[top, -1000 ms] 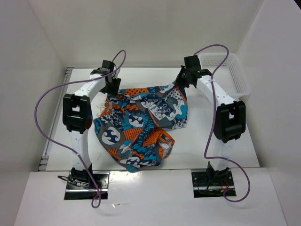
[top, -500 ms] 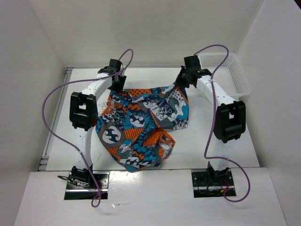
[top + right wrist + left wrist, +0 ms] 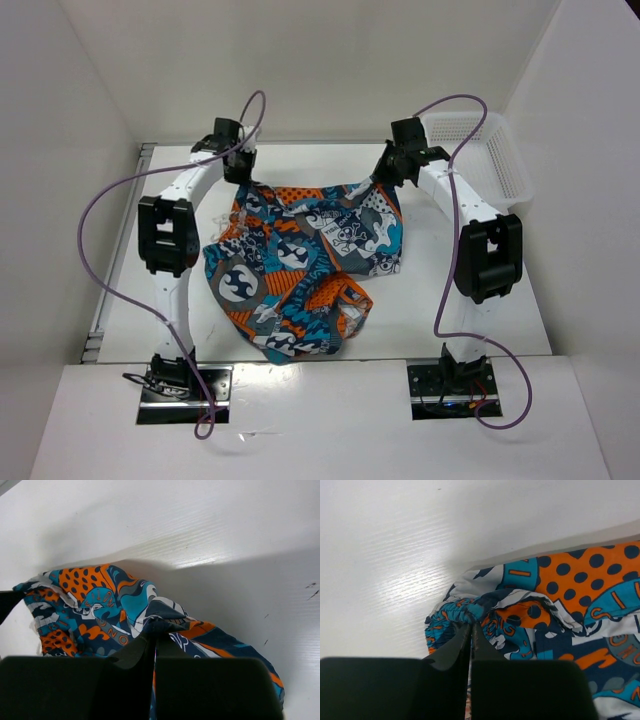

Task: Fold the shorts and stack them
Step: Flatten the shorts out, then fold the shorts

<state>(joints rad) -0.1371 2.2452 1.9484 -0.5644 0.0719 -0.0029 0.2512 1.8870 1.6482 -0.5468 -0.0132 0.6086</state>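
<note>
Both left end effector [image 3: 471, 626] and right end effector [image 3: 154, 633] pinch the shorts [image 3: 300, 268]; mesh basket [image 3: 508, 166] stands far right.

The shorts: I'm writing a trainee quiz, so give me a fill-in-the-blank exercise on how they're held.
The left gripper is ____ on the shorts.
The right gripper pinches their far ____ corner.
The white mesh basket stands to the ____ of the shorts.
Missing: shut; right; right.
</note>
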